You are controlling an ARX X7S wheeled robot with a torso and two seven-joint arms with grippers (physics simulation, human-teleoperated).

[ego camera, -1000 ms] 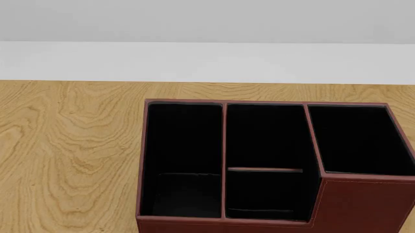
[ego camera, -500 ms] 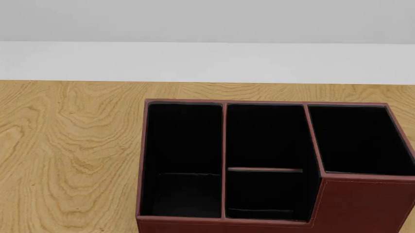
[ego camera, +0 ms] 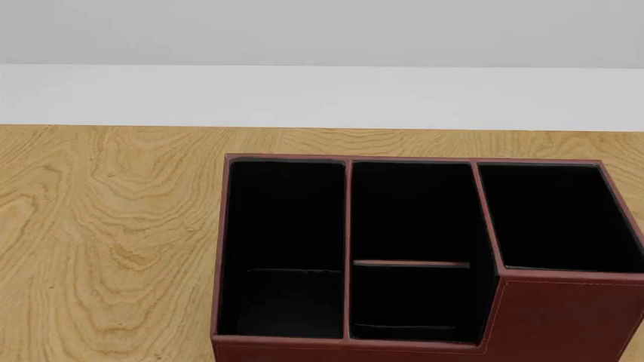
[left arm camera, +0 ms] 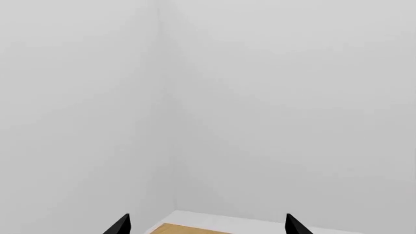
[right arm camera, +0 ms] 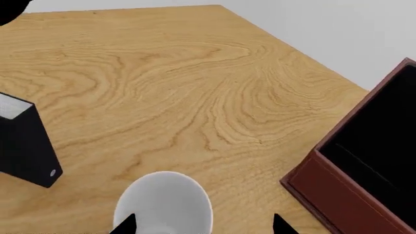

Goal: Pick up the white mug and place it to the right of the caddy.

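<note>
Since the white mug (right arm camera: 163, 204) sits bottom-center between the right gripper (right arm camera: 204, 225)'s spread tips, caddy (right arm camera: 364, 175) lower right, right arm's clearly nearer, nothing grabbed yet.

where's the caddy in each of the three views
Head view: the caddy fills the lower middle and right, cut off by the bottom and right edges.
Right wrist view: only one corner shows, at the right edge.
Left wrist view: not in it.
Shared landmark: the wooden table, also in the right wrist view.
</note>
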